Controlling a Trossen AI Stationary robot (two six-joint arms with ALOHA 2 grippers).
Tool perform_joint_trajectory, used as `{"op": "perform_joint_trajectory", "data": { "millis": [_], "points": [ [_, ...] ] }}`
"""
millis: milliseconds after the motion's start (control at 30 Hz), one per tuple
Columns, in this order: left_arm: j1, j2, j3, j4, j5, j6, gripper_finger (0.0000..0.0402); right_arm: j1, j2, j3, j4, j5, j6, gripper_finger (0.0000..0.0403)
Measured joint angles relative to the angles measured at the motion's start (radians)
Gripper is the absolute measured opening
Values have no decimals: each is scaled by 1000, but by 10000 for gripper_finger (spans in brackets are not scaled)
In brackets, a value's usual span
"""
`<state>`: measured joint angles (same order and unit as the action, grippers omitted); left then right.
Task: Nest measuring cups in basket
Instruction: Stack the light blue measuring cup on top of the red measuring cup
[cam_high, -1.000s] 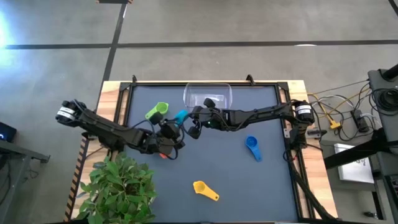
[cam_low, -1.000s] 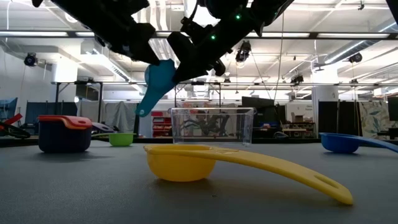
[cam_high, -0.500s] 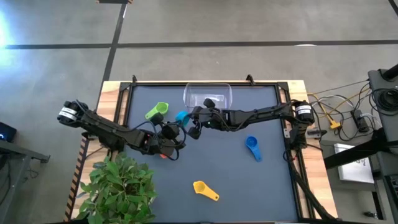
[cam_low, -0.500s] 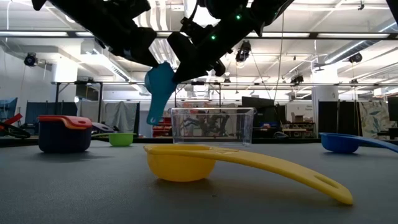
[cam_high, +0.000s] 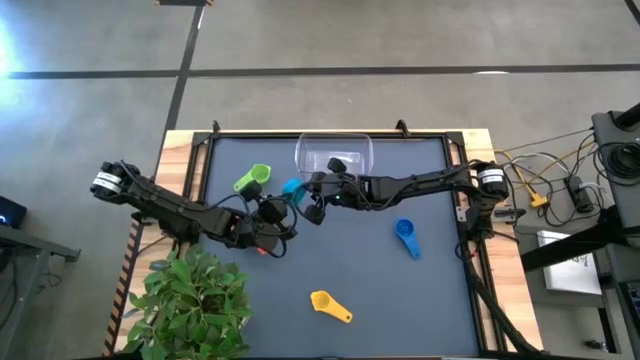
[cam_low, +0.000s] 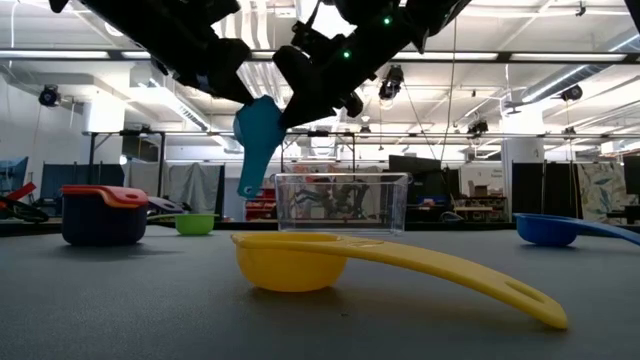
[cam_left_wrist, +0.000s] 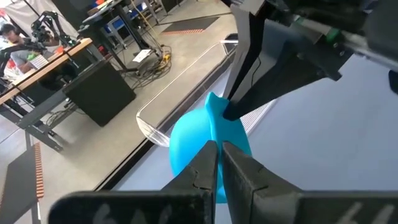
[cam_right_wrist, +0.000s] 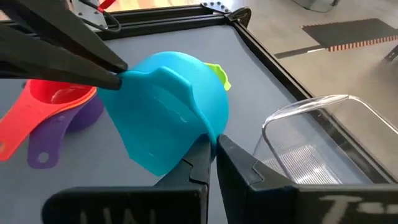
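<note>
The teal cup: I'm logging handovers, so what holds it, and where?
Both grippers hold the teal plastic measuring cup in the air: the right gripper pinches its bowl rim, the left gripper another edge.

Light is even and fairly bright, coming from ceiling strips (cam_low: 560, 55) seen in the low view. A pale glare spot (cam_high: 12, 40) sits on the floor at the far left of the high view. Shadows on the table (cam_high: 420, 290) are soft and faint. In the low view the arms show as dark silhouettes. Both wrist views blur the fingers (cam_left_wrist: 208, 168) closest to the lens.
</note>
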<state>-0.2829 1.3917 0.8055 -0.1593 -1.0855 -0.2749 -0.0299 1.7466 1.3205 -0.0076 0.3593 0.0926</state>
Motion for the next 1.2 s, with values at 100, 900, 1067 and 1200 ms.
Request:
{"op": "perform_joint_trajectory", "data": {
  "millis": [100,900,1067,1200],
  "points": [
    [-2,-8,0,-8,-1,0,0,1,-16,0,-19,-5,-17,19],
    [-138,-264,-2,-438,0,-494,0,33,-219,-114,-94,0,-65,196],
    [-196,-374,-4,-573,59,-663,0,32,-269,-195,-18,-1,-59,196],
    [-244,-432,-27,-631,98,-809,0,32,-312,-261,42,-1,-50,195]
  ]
}}
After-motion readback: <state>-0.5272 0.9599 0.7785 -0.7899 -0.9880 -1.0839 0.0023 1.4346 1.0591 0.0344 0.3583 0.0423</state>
